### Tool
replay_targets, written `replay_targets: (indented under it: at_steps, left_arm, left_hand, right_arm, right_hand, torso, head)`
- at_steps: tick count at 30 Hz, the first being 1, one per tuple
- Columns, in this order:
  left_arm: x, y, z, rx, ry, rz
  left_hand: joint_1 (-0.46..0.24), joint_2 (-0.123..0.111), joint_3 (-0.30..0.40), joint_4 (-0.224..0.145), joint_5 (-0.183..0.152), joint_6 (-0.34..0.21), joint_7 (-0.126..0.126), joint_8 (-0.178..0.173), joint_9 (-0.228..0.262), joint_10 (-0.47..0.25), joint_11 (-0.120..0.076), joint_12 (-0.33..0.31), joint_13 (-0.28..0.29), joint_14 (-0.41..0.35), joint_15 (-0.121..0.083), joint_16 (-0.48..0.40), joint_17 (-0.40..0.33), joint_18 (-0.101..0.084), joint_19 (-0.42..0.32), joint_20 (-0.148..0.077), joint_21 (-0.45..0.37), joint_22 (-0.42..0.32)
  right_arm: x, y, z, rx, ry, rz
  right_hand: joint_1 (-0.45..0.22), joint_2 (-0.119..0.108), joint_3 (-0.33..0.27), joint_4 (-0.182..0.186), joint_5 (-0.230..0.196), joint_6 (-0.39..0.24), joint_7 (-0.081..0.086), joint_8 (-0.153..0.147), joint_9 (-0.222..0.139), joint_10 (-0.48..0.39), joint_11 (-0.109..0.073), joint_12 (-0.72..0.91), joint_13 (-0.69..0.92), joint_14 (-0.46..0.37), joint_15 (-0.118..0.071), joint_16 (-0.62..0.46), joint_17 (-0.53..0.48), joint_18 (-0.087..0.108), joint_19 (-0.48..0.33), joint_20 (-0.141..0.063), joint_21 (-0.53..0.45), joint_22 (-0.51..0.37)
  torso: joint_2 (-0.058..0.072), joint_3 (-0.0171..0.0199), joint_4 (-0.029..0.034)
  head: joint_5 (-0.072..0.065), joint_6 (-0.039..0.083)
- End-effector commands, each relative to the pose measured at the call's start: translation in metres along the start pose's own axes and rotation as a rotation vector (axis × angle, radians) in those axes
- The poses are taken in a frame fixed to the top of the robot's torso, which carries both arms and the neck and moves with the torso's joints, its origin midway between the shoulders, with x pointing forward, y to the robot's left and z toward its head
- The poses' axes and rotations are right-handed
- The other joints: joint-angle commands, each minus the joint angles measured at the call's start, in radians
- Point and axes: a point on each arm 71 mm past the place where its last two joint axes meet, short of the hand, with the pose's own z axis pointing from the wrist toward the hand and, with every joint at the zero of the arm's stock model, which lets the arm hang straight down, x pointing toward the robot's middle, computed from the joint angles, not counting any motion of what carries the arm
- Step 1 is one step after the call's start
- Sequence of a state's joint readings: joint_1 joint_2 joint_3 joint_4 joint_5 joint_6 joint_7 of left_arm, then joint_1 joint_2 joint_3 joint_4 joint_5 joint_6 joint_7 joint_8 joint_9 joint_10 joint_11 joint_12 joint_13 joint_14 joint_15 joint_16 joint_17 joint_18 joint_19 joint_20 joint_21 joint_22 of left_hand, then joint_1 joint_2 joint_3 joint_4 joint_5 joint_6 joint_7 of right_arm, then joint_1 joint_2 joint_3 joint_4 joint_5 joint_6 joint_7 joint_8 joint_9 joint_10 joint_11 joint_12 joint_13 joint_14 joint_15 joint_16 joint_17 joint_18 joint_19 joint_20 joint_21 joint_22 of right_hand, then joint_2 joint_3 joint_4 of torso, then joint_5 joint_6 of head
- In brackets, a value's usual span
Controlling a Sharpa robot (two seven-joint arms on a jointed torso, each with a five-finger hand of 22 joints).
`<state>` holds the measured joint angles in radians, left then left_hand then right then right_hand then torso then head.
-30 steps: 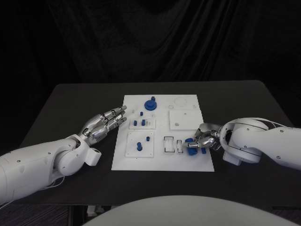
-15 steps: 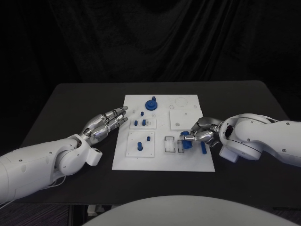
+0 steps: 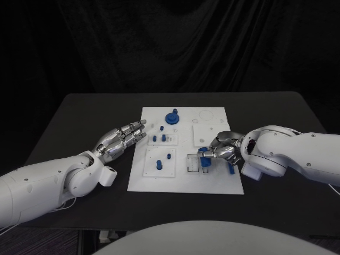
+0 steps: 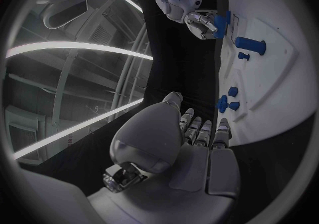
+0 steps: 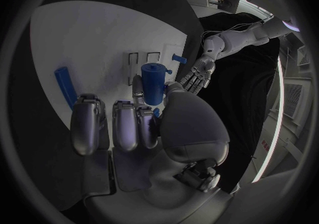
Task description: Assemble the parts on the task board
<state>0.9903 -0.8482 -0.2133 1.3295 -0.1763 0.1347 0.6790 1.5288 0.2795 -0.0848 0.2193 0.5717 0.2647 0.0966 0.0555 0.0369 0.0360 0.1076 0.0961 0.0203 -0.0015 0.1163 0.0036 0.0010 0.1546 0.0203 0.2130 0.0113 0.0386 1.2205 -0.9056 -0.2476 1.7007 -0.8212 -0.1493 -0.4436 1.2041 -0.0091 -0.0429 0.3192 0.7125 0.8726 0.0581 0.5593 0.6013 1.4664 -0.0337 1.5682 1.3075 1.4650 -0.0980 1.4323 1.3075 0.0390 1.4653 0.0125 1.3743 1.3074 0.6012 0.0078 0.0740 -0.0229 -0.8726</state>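
The white task board [image 3: 216, 183] lies in the middle of the black table. My right hand [image 3: 220, 149] holds a blue cylinder [image 5: 153, 83] over the board's near right part, by two rectangular slots [image 3: 190, 162]. A blue rod [image 5: 65, 85] lies flat on the board beside that hand. My left hand [image 3: 121, 139] hovers at the board's left edge, fingers stretched out together, holding nothing. Small blue pegs [image 3: 163, 137] stand in a block near it, a blue round part [image 3: 171, 117] sits at the far side, and two blue pegs stand in the near left plate.
Bare black table [image 3: 86, 114] surrounds the board on all sides. A flat white plate [image 3: 209, 132] with two holes occupies the board's right middle, and a faint ring outline [image 3: 206, 114] marks its far right corner.
My right hand has carried the blue cylinder leftward and a little away from me, from the board's near right edge to the slots. The left hand has stayed put.
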Motion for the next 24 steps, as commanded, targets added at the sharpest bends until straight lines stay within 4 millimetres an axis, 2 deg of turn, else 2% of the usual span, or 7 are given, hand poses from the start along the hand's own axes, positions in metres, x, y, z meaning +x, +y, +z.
replay_targets:
  at_steps: [1,14,19,24]
  left_arm:
    - [0.003,0.001,0.000,0.019,0.014,-0.016]
    - [0.003,0.006,-0.004,0.009,0.009,-0.022]
    - [0.003,0.007,-0.004,0.007,0.011,-0.024]
    - [0.004,0.008,-0.004,0.006,0.012,-0.025]
  left_hand:
    - [-0.005,-0.002,0.006,-0.001,0.002,0.000,0.004,0.004,0.001,0.002,0.002,0.004,0.001,0.001,0.007,-0.004,-0.001,0.010,0.000,0.004,0.004,0.001]
    - [-0.005,-0.002,0.007,-0.001,0.002,0.000,0.005,0.004,0.000,0.002,0.002,0.003,0.001,0.001,0.007,-0.004,-0.001,0.010,0.000,0.004,0.004,0.001]
    - [-0.005,-0.002,0.008,-0.002,0.003,0.001,0.005,0.004,0.001,0.002,0.002,0.003,0.001,0.001,0.007,-0.004,-0.001,0.010,0.000,0.004,0.004,0.001]
    - [-0.005,-0.002,0.008,-0.002,0.003,0.001,0.005,0.004,0.001,0.002,0.002,0.003,0.001,0.001,0.007,-0.004,-0.001,0.010,0.000,0.004,0.004,0.001]
  right_arm:
    - [0.004,-0.001,0.003,0.017,0.046,-0.012]
    - [0.014,0.002,0.010,0.027,0.083,-0.028]
    - [0.015,0.002,0.011,0.027,0.087,-0.029]
    - [0.015,0.002,0.012,0.027,0.084,-0.028]
  right_hand:
    - [0.029,0.044,0.108,-0.095,-0.022,-0.026,-0.013,-0.004,-0.003,0.104,0.004,0.003,0.263,0.063,0.004,-0.004,0.008,0.009,0.035,0.002,-0.008,0.199]
    - [0.018,0.044,0.110,-0.083,-0.052,-0.033,-0.009,-0.009,-0.008,0.104,0.007,0.003,0.263,0.063,0.007,-0.005,0.005,0.010,0.033,0.005,-0.011,0.198]
    - [0.005,0.045,0.107,-0.067,-0.097,-0.037,-0.006,-0.013,-0.014,0.104,0.011,0.003,0.263,0.062,0.010,-0.006,0.001,0.011,0.032,0.008,-0.015,0.197]
    - [-0.024,0.050,0.093,-0.036,-0.189,-0.038,-0.001,-0.019,-0.024,0.104,0.015,0.003,0.263,0.062,0.014,-0.007,-0.003,0.011,0.031,0.012,-0.016,0.197]
  torso:
    - [0.000,-0.0001,-0.0008]
    - [0.000,0.0000,-0.0007]
    - [0.000,0.0000,-0.0007]
    - [0.000,0.0001,-0.0009]
  head:
    - [0.003,0.000]
    - [0.013,0.000]
    - [0.010,0.000]
    - [0.013,0.000]
